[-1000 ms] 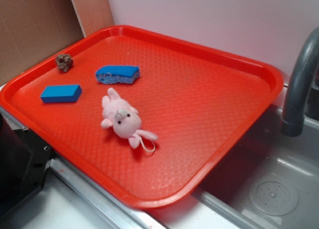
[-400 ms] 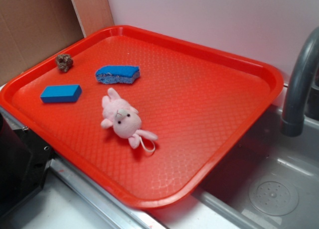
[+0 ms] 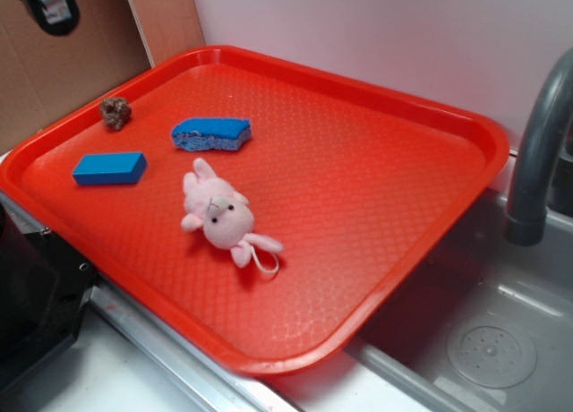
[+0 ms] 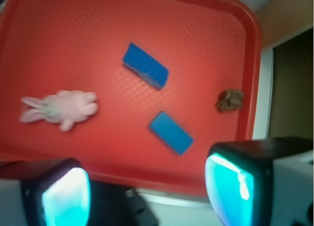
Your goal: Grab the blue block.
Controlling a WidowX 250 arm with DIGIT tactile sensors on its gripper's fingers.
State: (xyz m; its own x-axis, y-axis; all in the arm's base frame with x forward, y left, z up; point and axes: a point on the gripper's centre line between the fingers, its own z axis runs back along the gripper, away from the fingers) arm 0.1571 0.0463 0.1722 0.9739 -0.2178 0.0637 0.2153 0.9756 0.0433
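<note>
Gripper (image 3: 45, 4) mostly cut off at exterior's corner.

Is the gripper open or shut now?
Open. In the wrist view the gripper has its two fingers wide apart, with nothing between them, high above the blue block.

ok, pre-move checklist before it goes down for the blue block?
1. Target identified: the blue block lies flat on the red tray, distinct from the rough blue sponge. ok
2. Target unobstructed: the block has bare tray around it, apart from the sponge, the pink plush toy and the brown clump. ok
3. Pincer open: wide gap between fingers, nothing held. ok
4. Pincer over the block: the block sits above the gap in the wrist view, not between the fingers. not ok
5. Finger alignment with the block's angled sides. not ok
</note>
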